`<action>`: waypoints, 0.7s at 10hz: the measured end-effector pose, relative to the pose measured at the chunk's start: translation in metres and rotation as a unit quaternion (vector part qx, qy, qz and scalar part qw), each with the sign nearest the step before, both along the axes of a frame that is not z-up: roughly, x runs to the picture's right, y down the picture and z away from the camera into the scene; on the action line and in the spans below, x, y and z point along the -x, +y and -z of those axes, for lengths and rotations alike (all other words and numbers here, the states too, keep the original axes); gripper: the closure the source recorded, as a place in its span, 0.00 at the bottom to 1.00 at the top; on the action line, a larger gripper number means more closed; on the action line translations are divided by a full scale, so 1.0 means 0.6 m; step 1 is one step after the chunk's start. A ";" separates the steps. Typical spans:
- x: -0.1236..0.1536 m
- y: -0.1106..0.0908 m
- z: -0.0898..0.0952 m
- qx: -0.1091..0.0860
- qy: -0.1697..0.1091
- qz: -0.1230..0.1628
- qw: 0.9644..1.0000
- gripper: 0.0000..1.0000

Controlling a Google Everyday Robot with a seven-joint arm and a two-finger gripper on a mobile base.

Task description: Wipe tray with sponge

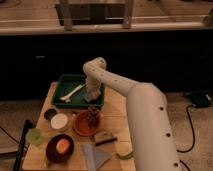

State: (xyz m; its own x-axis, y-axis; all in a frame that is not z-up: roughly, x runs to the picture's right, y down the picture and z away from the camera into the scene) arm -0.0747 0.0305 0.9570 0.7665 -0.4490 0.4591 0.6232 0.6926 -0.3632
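The dark green tray point(65, 82) lies at the far left end of the wooden table. My gripper point(92, 96) points down into the tray's right part, close to its right rim. It is shut on the small blue-grey sponge point(91, 98), which is down at the tray floor. A white utensil point(72, 93) lies slanted in the tray, left of the gripper. The white arm reaches in from the lower right.
An orange plate point(80, 129) with a dark item point(92, 115) sits just in front of the tray. A white bowl point(59, 121), a green cup point(34, 136), a dark bowl point(60, 147), a grey-blue cloth point(95, 155) and a tan block point(103, 137) stand nearer.
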 end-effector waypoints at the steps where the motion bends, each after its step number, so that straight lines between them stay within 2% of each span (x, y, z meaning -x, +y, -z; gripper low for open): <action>1: -0.003 -0.012 -0.007 -0.005 0.006 -0.002 1.000 1.00; 4: 0.007 -0.038 -0.020 -0.015 0.010 0.003 1.000 1.00; 7: 0.069 -0.039 -0.016 -0.013 -0.021 0.024 0.999 1.00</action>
